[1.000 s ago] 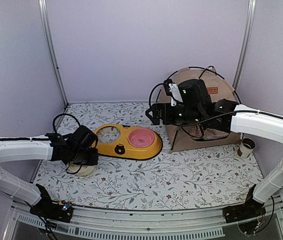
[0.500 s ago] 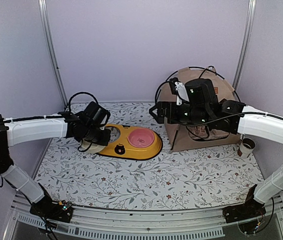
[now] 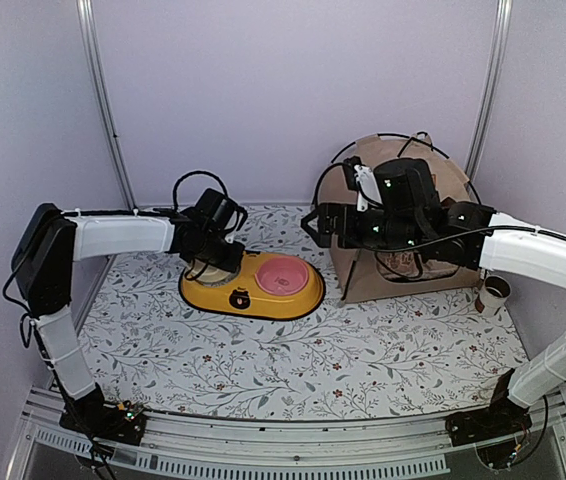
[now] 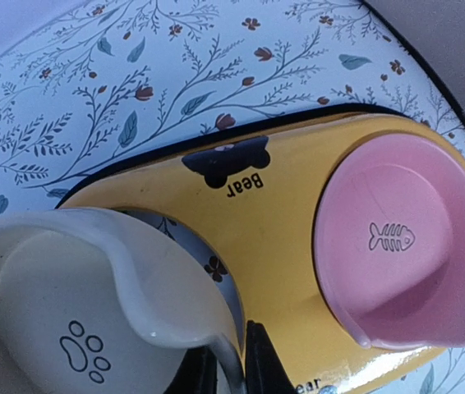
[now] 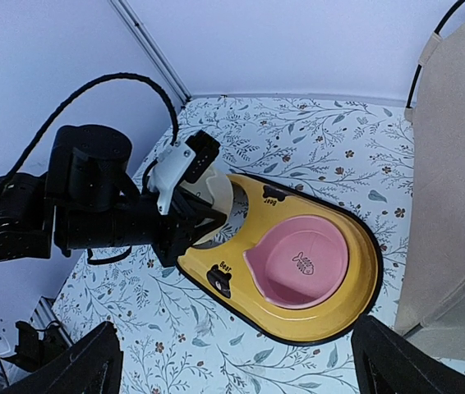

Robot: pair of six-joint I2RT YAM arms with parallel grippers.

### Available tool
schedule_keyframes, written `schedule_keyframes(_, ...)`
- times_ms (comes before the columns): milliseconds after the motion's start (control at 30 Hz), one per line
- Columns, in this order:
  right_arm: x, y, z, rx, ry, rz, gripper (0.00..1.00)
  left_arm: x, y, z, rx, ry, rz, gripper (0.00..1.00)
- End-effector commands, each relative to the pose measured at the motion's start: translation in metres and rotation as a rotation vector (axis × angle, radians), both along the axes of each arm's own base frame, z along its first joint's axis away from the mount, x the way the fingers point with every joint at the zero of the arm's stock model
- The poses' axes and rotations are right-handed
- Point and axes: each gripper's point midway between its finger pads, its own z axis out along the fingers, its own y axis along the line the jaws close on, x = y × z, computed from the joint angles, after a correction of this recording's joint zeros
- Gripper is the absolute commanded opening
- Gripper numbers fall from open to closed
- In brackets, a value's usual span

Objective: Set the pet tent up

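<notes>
The pet tent [image 3: 395,149] stands at the back right, beige fabric with thin black poles [image 3: 325,175] arching round it; its fabric edge [image 5: 454,164] fills the right of the right wrist view. My right gripper [image 3: 319,224] [image 5: 241,365] hangs open just left of the tent, above the mat, with nothing between its fingers. My left gripper [image 3: 213,258] [image 4: 231,365] is shut on the rim of a cream paw-print bowl [image 4: 60,328] [image 5: 218,190]. It holds the bowl over the left hole of the yellow feeder tray [image 3: 263,297] [image 4: 286,205] [image 5: 253,205].
A pink fish-print bowl [image 3: 281,273] [image 4: 397,238] [image 5: 302,263] sits in the tray's right hole. A small cardboard roll [image 3: 491,293] stands by the right wall, in front of the tent. The floral mat [image 3: 363,350] covers the table.
My left arm has carried the cream bowl from the mat's front left up to the tray's left hole. My right gripper drifted slightly right, staying open.
</notes>
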Motion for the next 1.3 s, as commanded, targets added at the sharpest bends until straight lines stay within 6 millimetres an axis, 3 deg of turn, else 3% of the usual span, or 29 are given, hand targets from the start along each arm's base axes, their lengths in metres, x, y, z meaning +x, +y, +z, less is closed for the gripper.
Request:
schedule_keyframes(0,-0.005,-0.005,0.008,0.028,0.004,-0.004,0.99,0.032,-0.015,0.021,-0.046,-0.103,-0.035,0.0)
schedule_keyframes(233,-0.004,-0.001,0.005,0.026,0.014,0.005,0.99,0.036,-0.013,-0.005,-0.045,-0.063,-0.004,0.0)
schedule_keyframes(433,-0.004,0.003,0.0,0.019,0.025,0.012,0.99,0.026,-0.002,-0.018,-0.055,-0.023,0.07,0.0)
schedule_keyframes(867,-0.004,0.014,-0.01,0.012,0.05,0.045,0.99,0.003,0.02,-0.037,-0.053,0.055,0.19,0.0)
schedule_keyframes(1267,-0.01,0.021,-0.022,-0.003,0.076,0.067,0.99,-0.012,0.021,-0.052,-0.055,0.127,0.234,0.0)
